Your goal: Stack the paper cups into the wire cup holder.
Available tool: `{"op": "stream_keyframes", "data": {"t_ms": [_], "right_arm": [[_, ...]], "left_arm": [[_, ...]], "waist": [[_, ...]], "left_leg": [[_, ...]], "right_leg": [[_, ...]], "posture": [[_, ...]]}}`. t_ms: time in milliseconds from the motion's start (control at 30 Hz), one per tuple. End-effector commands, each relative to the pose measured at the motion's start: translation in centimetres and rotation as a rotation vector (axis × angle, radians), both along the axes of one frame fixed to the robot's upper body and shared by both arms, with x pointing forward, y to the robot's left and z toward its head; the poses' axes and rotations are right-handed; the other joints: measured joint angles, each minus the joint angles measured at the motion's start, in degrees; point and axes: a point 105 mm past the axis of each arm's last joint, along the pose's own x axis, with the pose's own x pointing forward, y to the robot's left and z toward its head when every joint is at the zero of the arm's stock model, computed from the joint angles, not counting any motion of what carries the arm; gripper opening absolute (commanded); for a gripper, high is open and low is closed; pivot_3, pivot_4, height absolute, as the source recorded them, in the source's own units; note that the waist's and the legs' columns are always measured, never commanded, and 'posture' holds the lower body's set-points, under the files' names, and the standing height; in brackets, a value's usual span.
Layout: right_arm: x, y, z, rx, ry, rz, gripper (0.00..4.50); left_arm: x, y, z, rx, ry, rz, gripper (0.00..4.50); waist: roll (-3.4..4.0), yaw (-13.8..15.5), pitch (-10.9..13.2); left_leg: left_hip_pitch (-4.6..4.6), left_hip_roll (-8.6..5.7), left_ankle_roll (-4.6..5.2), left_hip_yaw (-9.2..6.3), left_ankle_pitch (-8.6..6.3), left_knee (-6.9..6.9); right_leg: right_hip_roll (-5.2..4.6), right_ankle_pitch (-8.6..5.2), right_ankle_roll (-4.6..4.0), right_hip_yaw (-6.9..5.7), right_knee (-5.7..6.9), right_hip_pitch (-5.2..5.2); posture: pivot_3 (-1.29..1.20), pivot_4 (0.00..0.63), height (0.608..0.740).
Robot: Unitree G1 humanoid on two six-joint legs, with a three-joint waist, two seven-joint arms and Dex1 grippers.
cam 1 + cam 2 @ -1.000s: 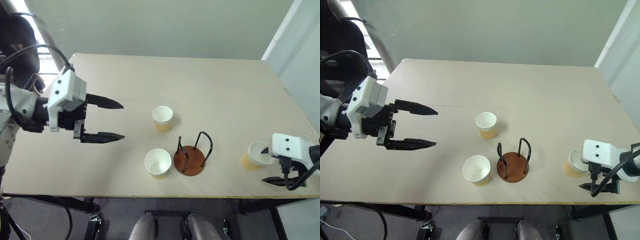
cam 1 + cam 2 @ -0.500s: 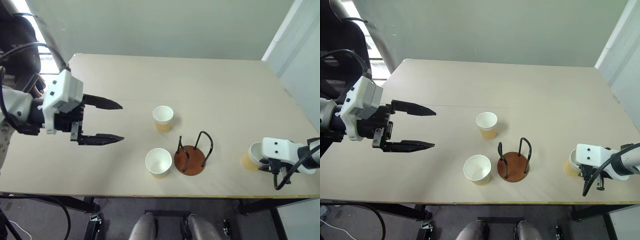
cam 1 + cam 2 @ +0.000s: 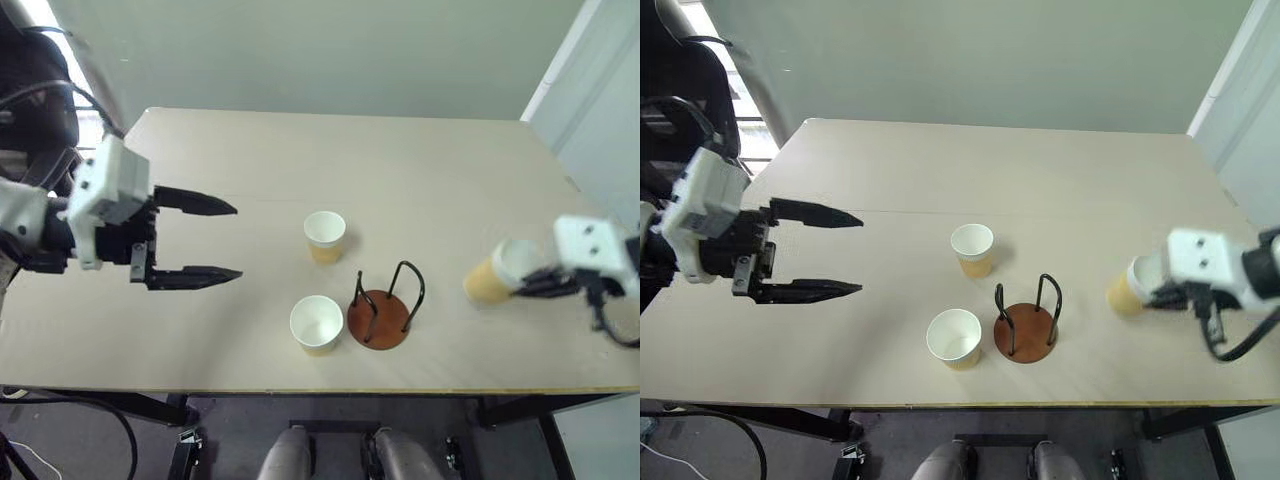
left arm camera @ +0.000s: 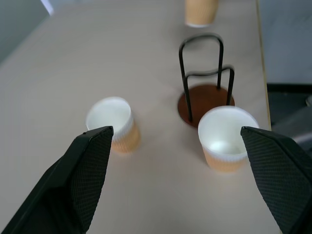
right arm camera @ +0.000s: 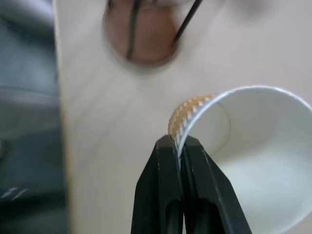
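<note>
One cup hangs tilted at right, rim pinched by the right gripper; next, carry it over the holder. Left gripper spread, idle.

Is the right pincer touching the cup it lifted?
Touching. Right wrist view: the right pincer is shut on the paper cup, one finger inside the rim wall, one outside.

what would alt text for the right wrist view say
The right gripper pinches the rim of a paper cup, one finger inside and one outside, holding it tilted above a pale table. Beyond it stands the brown-based wire cup holder.
</note>
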Motion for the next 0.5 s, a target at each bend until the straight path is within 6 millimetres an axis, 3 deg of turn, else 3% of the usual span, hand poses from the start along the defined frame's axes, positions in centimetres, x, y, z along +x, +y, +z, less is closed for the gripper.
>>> {"op": "stream_keyframes", "data": {"t_ms": [33,100,267,367,500], "right_arm": [[-0.2,1.1,2.3,0.071,-0.04,0.076,0.03],[-0.2,2.2,3.2,0.114,-0.056,0.133,0.03],[-1.1,6.0,4.4,0.22,-0.039,0.317,0.03],[-1.3,8.0,3.6,0.22,-0.003,0.392,0.03],[-1.4,8.9,1.5,0.161,0.047,0.439,0.03]], "left_arm": [[-1.2,-0.1,2.8,-0.066,-0.084,-0.03,4.5],[-1.9,-0.3,3.5,-0.1,-0.085,-0.052,4.5],[-2.5,0.1,2.5,-0.098,-0.032,-0.015,4.5],[-2.7,0.3,2.3,-0.096,-0.027,0.006,4.5],[-3.0,0.6,2.0,-0.094,-0.019,0.032,4.5]], "waist": [[0.0,-0.01,0.0],[0.01,0.04,0.01],[0.11,-0.36,0.06],[0.11,-0.48,0.06],[0.13,-0.31,0.07]], "left_leg": [[-0.01,0.0,0.0,-0.02,0.0,0.0],[-0.01,0.01,0.02,-0.03,-0.01,0.02],[0.0,0.03,0.07,0.0,-0.03,0.03],[0.01,0.1,0.06,-0.01,-0.03,0.03],[0.0,0.11,0.05,-0.03,-0.02,0.07]], "right_leg": [[0.0,0.0,-0.01,0.0,-0.02,0.0],[0.0,0.0,-0.01,-0.01,-0.01,0.0],[0.0,0.01,-0.03,0.0,0.02,-0.02],[0.06,0.0,-0.12,-0.03,0.03,-0.02],[0.08,0.01,-0.21,-0.04,0.03,-0.02]], "posture": [[0.0,0.15,0.74],[0.0,0.15,0.74],[0.0,0.15,0.74],[0.0,0.15,0.74],[0.0,0.15,0.74]]}}
